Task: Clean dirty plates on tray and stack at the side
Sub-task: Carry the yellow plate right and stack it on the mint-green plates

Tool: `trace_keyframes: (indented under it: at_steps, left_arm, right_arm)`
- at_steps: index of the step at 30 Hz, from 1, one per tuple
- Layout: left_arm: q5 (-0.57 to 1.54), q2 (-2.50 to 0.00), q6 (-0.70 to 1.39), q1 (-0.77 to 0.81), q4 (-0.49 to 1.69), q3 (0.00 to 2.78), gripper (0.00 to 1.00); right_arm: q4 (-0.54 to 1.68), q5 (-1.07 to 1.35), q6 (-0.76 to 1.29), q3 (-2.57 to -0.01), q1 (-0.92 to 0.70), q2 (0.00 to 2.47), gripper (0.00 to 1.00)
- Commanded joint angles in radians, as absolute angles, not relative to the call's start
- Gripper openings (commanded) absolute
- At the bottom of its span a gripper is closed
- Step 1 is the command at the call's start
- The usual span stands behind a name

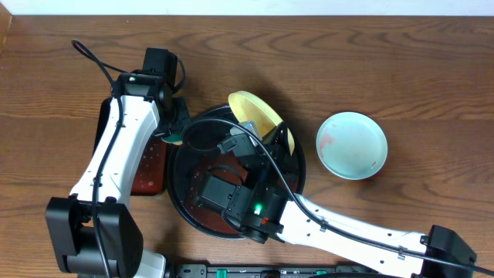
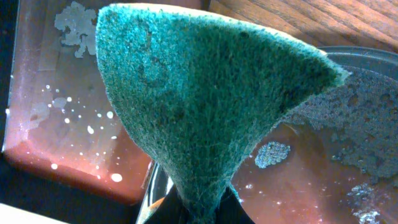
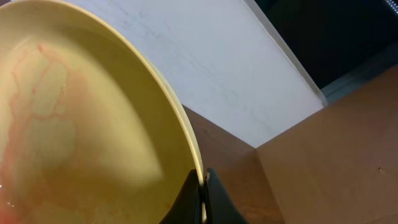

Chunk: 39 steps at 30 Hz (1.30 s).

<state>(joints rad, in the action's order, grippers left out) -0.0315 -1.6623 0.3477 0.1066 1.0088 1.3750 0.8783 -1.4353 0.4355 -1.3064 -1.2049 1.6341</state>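
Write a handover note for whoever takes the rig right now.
Left gripper: shut on the green sponge, by the tray's left edge.
Right gripper: shut on the yellow plate's rim, with the plate tilted up over the tray; it shows red streaks.
Blue plate: on the table right of the tray, with a faint pink smear.
Done: nothing stacked yet.
Left: stack the yellow plate on the blue plate. No third plate is in view.

Overhead: bright, even; soft shadows on worktop (image 1: 401,69).
Left wrist: sponge (image 2: 205,106) sharp; white glints speckle the background.
Right wrist: yellow plate (image 3: 81,124) softly blurred; top right corner dark.
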Motion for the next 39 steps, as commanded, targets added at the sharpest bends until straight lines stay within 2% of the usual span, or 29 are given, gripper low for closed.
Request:
trace_keyframes:
  at_steps: [1, 9, 14, 21, 25, 33, 39]
  left_arm:
    - [-0.033, -1.659, 0.337, 0.103, 1.008, 1.392, 0.07]
    - [-0.033, -1.659, 0.337, 0.103, 1.008, 1.392, 0.07]
    - [-0.033, -1.659, 0.337, 0.103, 1.008, 1.392, 0.07]
    - [-0.033, -1.659, 0.337, 0.103, 1.010, 1.392, 0.07]
    - [-0.033, -1.659, 0.337, 0.103, 1.013, 1.392, 0.08]
    - [-0.033, -1.659, 0.333, 0.103, 1.014, 1.392, 0.08]
    - [-0.033, -1.659, 0.333, 0.103, 1.013, 1.392, 0.07]
  right_arm:
    - [0.881, -1.404, 0.441, -1.313, -1.207, 1.611, 0.01]
    - [0.970, -0.802, 0.613, -1.313, -1.068, 1.611, 0.01]
    - [0.954, -0.449, 0.572, -1.313, -0.916, 1.611, 0.01]
    - [0.923, -0.082, 0.453, -1.313, -0.660, 1.587, 0.01]
    - [0.929, 0.059, 0.380, -1.313, -0.496, 1.582, 0.01]
    - [0.957, 0.065, 0.368, -1.249, -0.192, 1.582, 0.01]
    - [0.875, 0.091, 0.365, -1.087, 0.013, 1.582, 0.01]
